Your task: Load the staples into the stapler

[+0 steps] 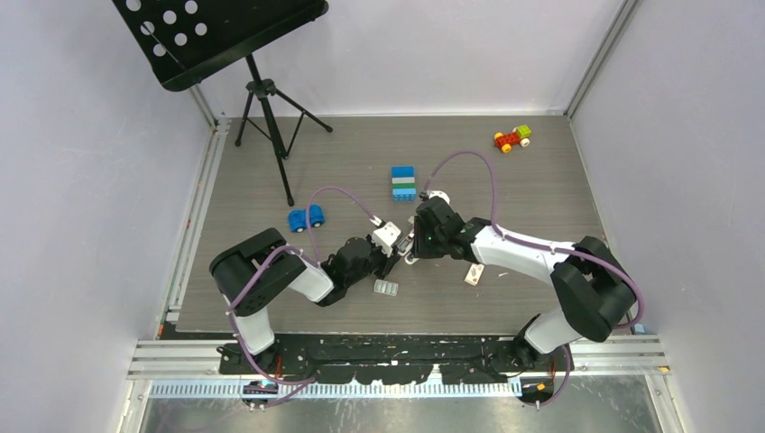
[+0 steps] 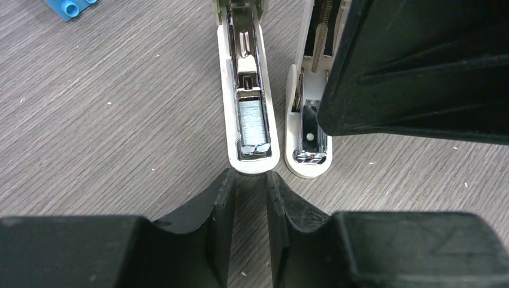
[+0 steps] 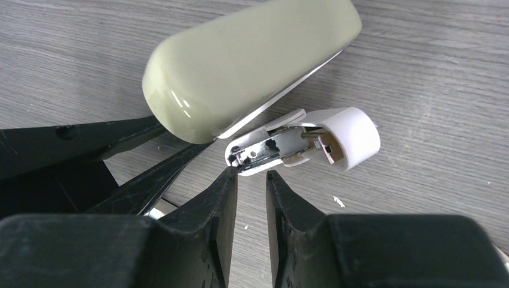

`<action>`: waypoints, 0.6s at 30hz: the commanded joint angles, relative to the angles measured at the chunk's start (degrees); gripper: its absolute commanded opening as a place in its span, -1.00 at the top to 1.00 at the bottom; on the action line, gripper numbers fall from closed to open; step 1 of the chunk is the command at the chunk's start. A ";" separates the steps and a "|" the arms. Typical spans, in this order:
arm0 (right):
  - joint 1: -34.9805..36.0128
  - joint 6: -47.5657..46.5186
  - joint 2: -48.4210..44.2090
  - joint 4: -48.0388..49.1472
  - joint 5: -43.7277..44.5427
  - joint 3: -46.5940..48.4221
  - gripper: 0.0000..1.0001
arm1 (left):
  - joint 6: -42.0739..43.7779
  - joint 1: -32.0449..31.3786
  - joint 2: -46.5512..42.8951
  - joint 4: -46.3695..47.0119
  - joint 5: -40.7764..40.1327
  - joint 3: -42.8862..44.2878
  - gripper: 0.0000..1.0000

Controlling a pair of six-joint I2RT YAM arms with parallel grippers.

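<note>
Silvery staples [image 2: 252, 120] seem seated in the open stapler [image 2: 243, 78]; closing it remains. Both the left pincer [image 2: 251, 195] and right pincer [image 3: 252, 191] stand narrowly parted, empty.

no legible txt, labels, brands, nos., signs in any view

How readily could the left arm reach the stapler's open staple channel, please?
Probably yes: the staple channel lies uncovered just ahead of the left gripper; the right gripper overhangs another stapler.

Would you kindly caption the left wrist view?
Opened stapler with staples lying in its channel, left gripper at its tip.
</note>
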 commanded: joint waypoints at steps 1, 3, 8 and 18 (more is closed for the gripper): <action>0.61 1.18 -4.14 -1.72 1.18 1.50 0.40 | 0.14 0.29 -0.40 2.97 -1.72 0.38 0.45; 0.61 0.79 -6.20 -3.54 1.92 2.25 0.39 | 0.14 0.29 -0.52 2.96 -1.87 0.37 0.45; 0.61 -0.81 -11.16 -8.01 4.15 6.33 0.30 | -0.04 0.29 -0.74 3.01 -2.04 0.31 0.44; 0.61 -1.88 -16.97 -13.62 9.45 8.16 0.14 | -1.10 0.29 -6.56 -2.61 -2.52 -0.02 0.02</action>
